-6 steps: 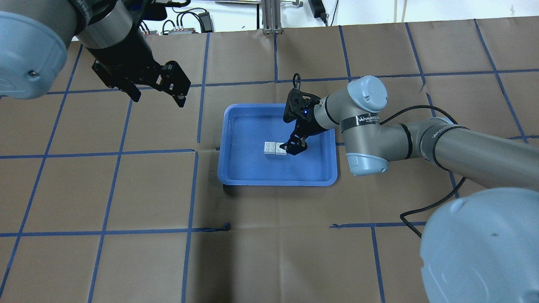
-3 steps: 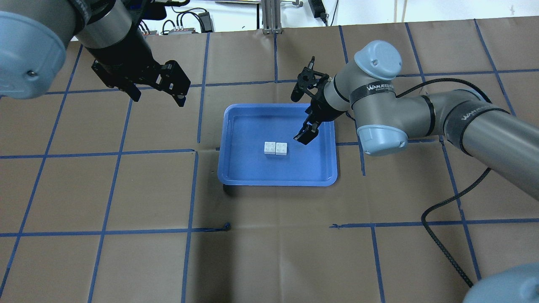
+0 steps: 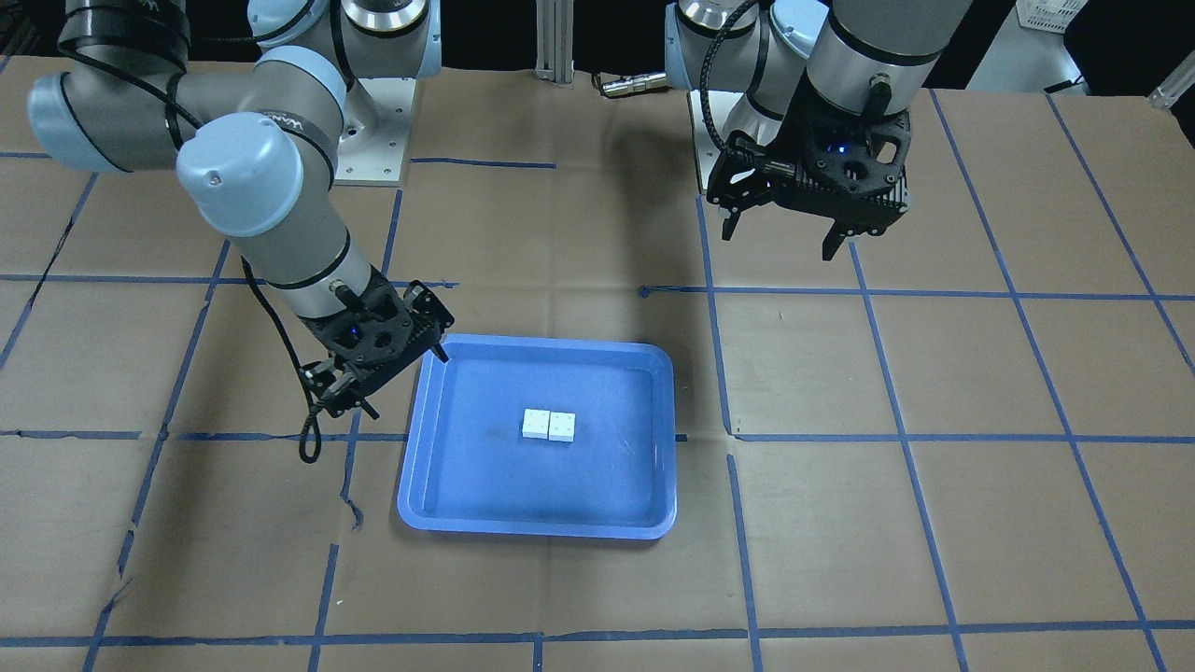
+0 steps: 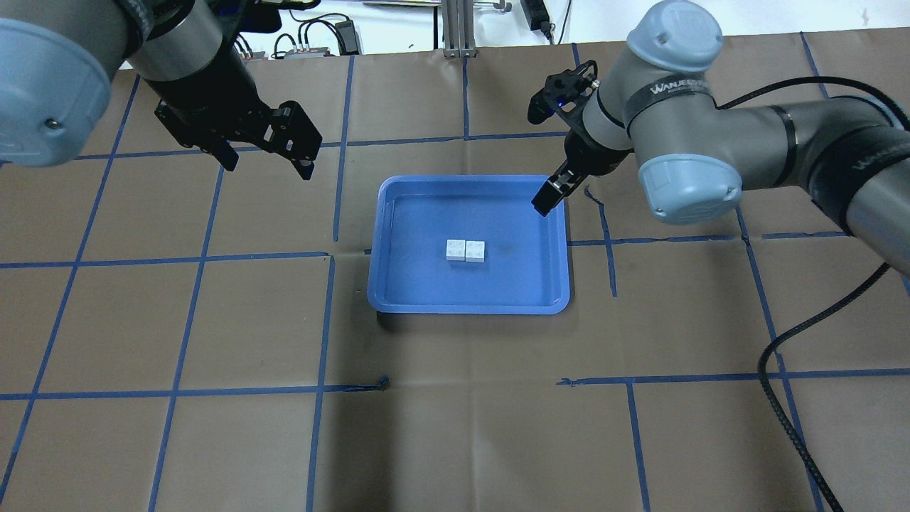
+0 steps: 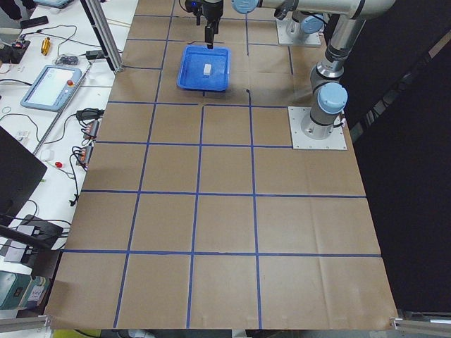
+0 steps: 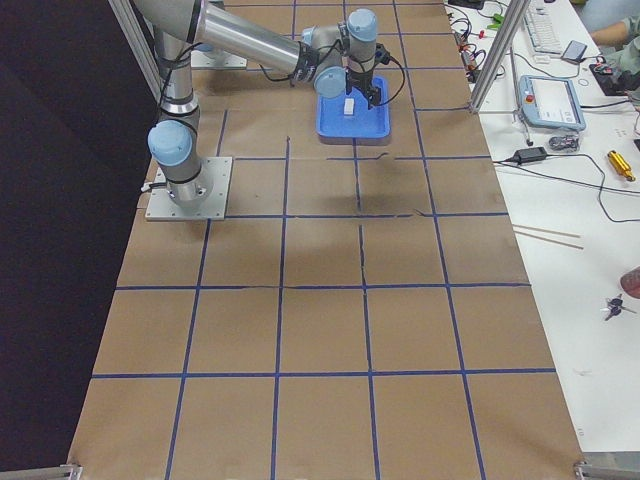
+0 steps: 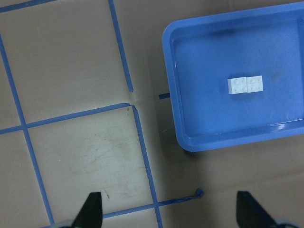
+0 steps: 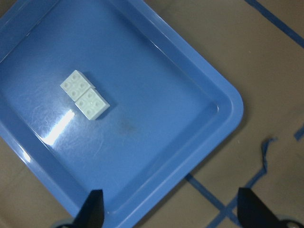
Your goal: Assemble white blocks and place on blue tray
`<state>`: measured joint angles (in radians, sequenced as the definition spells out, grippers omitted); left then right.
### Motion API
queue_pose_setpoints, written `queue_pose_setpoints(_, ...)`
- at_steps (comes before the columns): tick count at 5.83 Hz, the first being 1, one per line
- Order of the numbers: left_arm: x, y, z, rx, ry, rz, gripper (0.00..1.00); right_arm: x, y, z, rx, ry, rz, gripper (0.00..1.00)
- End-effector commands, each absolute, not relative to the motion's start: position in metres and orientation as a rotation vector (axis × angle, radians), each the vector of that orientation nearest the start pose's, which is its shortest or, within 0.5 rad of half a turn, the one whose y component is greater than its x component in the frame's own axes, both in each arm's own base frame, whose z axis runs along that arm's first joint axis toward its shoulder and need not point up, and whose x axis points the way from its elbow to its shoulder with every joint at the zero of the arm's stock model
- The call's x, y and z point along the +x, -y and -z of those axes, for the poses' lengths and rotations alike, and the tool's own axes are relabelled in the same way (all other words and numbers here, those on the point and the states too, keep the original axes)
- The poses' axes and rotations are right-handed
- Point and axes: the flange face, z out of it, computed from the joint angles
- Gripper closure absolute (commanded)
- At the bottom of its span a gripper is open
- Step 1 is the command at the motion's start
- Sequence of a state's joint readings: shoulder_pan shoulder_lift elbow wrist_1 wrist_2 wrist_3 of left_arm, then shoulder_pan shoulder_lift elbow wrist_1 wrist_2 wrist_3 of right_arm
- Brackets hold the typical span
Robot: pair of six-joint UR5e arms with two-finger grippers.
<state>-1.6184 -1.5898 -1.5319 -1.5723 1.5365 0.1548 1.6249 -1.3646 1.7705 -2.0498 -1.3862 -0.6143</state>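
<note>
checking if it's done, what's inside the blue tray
The white blocks lie near the middle of the blue tray, side by side and touching, studs up; nothing else is in it. The floor under them is covered, and whether they are locked together cannot be told.

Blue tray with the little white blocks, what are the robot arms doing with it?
Two small white studded plastic blocks sit touching, side by side, in the middle of the rectangular blue plastic tray. Neither arm holds anything. The right gripper hovers open above the tray's far right corner; the left gripper hangs open off to the tray's left.
</note>
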Motion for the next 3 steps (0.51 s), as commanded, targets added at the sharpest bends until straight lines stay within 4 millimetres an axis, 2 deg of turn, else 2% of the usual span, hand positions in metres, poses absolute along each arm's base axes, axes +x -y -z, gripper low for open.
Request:
queue_pose_setpoints(1,-0.161,0.495,-0.498,0.322,-3.159,0.035,0.01,0.137,0.540,-0.378,-0.481,-2.971,-0.085,0.00)
queue_pose_setpoints(2,-0.160,0.494,-0.498,0.321,-3.158,0.032,0.01,0.133,0.541,-0.406,-0.404,-2.990,-0.170,0.00)
queue_pose_setpoints(3,-0.160,0.494,-0.498,0.321,-3.159,0.032,0.01,0.126,0.551,-0.435,-0.379,-3.008,-0.113,0.00)
